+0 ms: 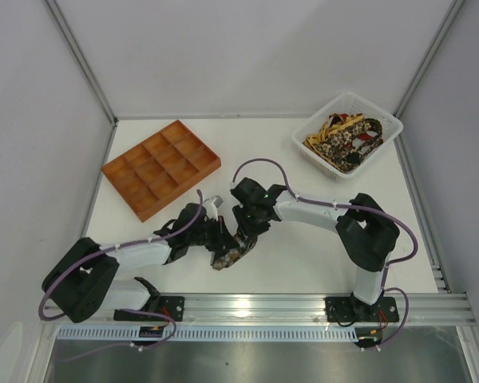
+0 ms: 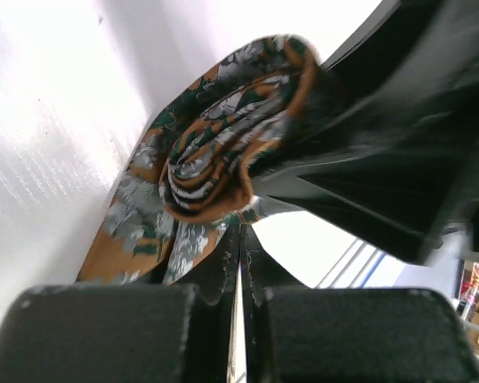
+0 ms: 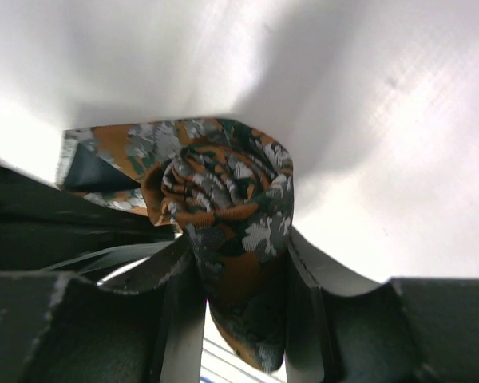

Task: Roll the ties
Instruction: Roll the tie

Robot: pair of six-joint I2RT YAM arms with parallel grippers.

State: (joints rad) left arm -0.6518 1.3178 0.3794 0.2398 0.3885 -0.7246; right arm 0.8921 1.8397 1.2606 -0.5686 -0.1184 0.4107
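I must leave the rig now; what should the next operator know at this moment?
Left pincer: shut on the brown-orange floral fabric tie, at its roll's edge.
Right pincer: shut on the same tie, table centre.
More patterned ties are heaped in the white plastic basket, far right.
Done: this tie mostly rolled, a tail loose.
To do: finish it, then the basket's ties; the orange compartment tray holds none.
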